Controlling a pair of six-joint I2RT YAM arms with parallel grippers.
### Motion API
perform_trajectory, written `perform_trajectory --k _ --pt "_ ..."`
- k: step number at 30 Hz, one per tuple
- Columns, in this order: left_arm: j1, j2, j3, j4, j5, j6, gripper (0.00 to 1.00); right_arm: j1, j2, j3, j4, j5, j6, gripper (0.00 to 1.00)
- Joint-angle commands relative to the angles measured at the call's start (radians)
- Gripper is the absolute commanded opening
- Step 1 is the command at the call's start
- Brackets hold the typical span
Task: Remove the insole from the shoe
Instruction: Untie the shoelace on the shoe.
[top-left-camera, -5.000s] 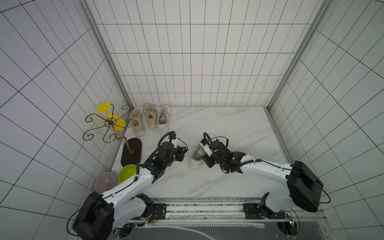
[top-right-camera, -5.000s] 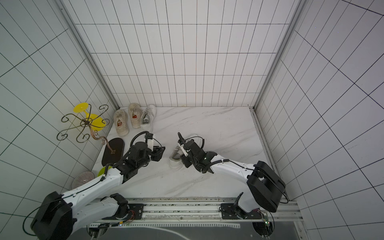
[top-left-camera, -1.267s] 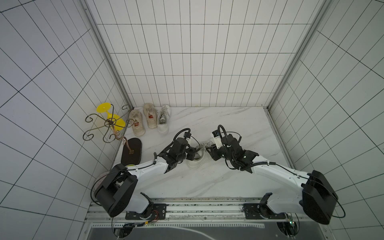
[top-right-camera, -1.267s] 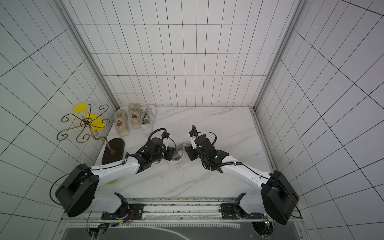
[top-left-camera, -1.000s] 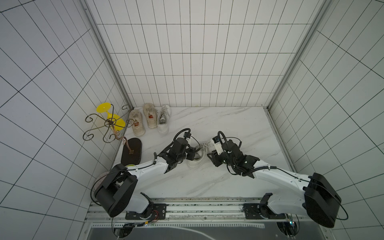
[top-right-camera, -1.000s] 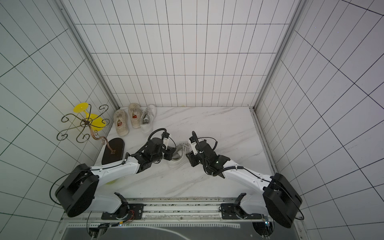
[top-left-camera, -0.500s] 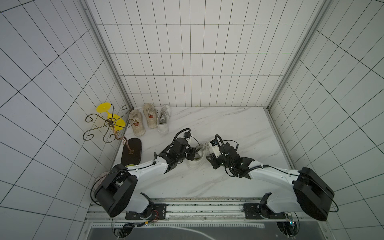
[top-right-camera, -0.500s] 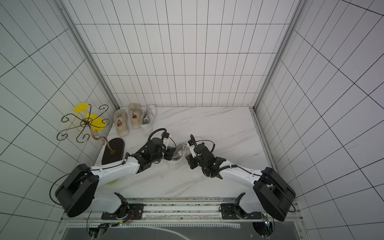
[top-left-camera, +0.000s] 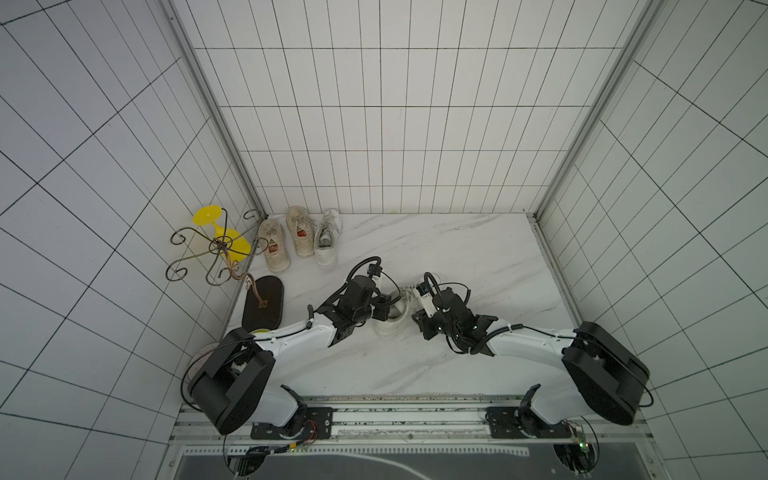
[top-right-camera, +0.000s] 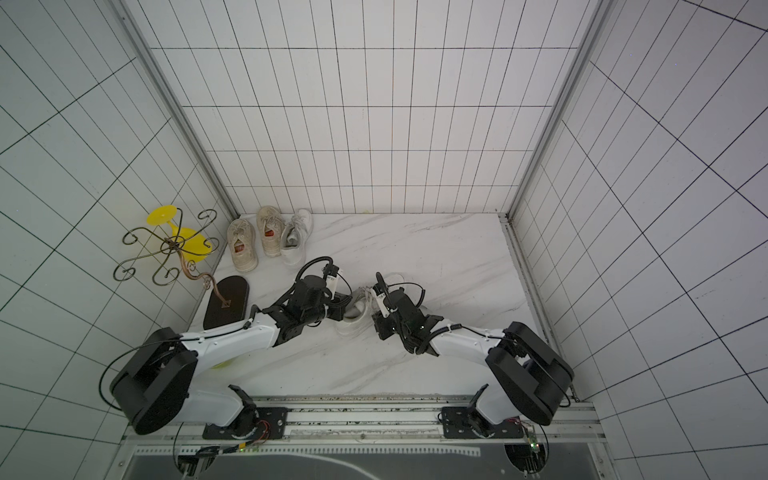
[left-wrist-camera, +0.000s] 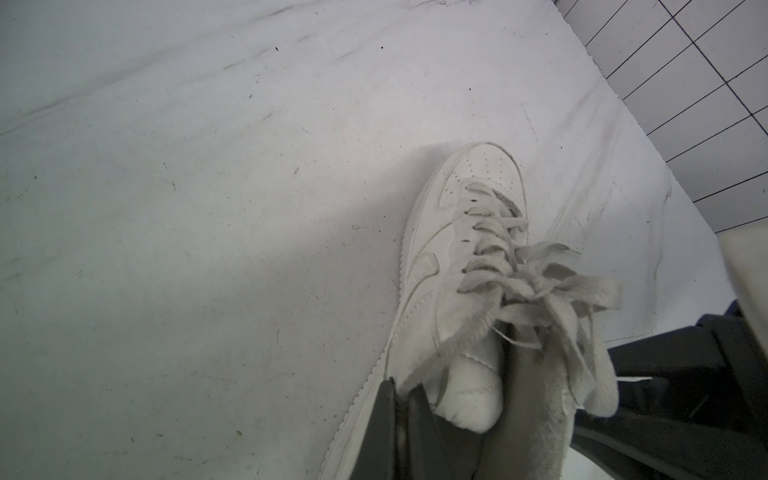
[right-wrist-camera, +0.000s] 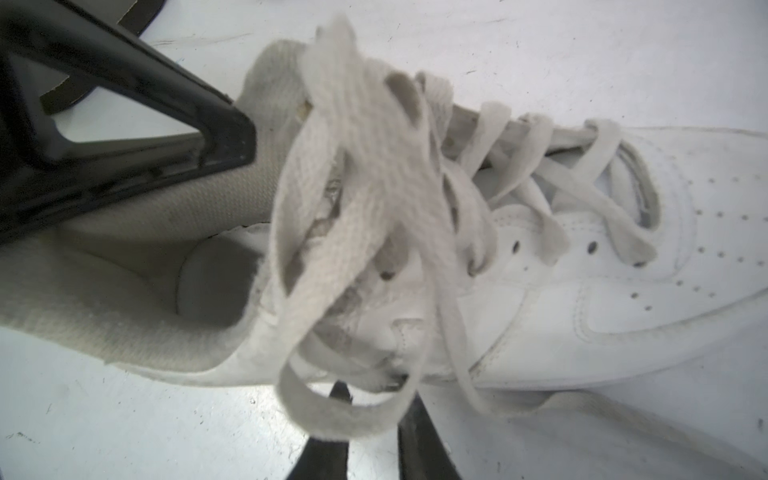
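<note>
- The shoe (top-left-camera: 390, 322) stands upright near the middle of the tabletop (top-left-camera: 457, 257), between both arms.
- The left gripper (left-wrist-camera: 403, 411) is clamped on the shoe's collar edge, with one finger inside the opening.
- The right gripper (right-wrist-camera: 372, 405) has narrow jaws beside the shoe's side wall. It cannot be told whether they pinch anything.
- The insole (right-wrist-camera: 216, 286) lies seated inside the shoe.
- Progress: shoe secured only. Remaining: grasp the insole and pull it out.

insole (right-wrist-camera: 216, 282): mostly hidden under blurred laces (right-wrist-camera: 365, 174) | shoe (left-wrist-camera: 436, 257) heel: cut off in left wrist view | right pincer (right-wrist-camera: 374, 395): tips behind lace loop, grip unclear
</note>
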Motion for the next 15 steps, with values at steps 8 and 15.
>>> perform_trajectory --k 8,15 --pt "-0.002 -0.021 -0.012 -0.023 -0.015 0.003 0.0 0.001 -0.005 0.013 0.025 0.03 -0.01 0.02" --pt "-0.002 -0.051 -0.016 -0.062 -0.143 -0.026 0.0 0.012 -0.06 -0.026 0.003 0.065 0.028 0.0"
